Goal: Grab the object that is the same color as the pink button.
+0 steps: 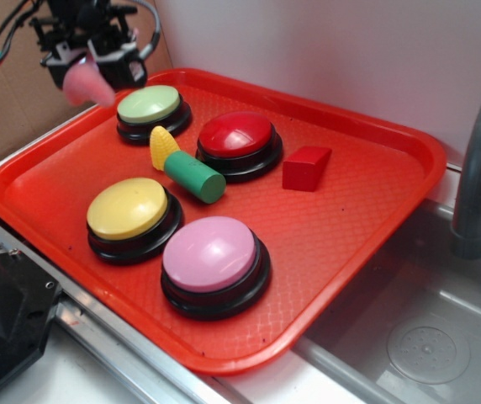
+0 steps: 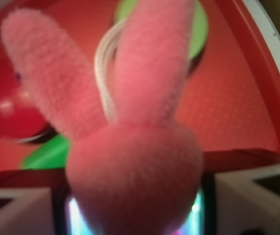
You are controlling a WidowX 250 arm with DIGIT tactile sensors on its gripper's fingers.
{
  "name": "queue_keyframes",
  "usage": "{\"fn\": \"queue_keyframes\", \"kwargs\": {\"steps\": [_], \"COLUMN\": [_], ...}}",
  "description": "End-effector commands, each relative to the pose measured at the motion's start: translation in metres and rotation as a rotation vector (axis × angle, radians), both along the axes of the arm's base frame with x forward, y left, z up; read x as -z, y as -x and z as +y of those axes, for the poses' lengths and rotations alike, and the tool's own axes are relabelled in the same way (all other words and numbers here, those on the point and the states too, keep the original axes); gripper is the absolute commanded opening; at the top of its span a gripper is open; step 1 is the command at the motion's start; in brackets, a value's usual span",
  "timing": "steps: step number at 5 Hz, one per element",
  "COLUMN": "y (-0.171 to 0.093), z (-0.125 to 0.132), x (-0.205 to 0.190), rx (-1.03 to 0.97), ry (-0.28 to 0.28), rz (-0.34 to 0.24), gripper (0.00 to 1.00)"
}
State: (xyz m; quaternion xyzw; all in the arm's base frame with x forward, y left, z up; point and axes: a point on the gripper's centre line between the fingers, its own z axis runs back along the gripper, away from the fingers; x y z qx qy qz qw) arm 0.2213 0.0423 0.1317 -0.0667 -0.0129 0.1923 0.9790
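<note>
We can't read any text, labels, brand names or numbers anywhere here, honestly. The dome buttons, the blocks and the red tray (image 1: pixel 367 210) all look plain, and the wrist view is too blurry to make out any writing.

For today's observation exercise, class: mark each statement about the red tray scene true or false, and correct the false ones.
1. The fuzzy pink long-eared toy is held in the robot's hand, above the red plastic tray's far-left corner. True.
2. The green wooden cylinder stands upright. False: it lies on its side.
3. The yellow plastic corn lies between the green dome button and the cylinder. True.
4. The red wooden block rests on the pink dome button. False: it sits on the tray, beside the red dome button.
</note>
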Motion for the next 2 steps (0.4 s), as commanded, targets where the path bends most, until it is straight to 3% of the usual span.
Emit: {"fn": "queue_keyframes", "kwargs": {"steps": [1,2], "y": [0.0036,0.0076], "z": [-0.0323,-0.0379], "x": [-0.0673,-0.0637], "rx": [0.133,0.116], "ry": [0.045,0.036], "rz": [-0.118,-0.124], "gripper": [0.00,0.00]}}
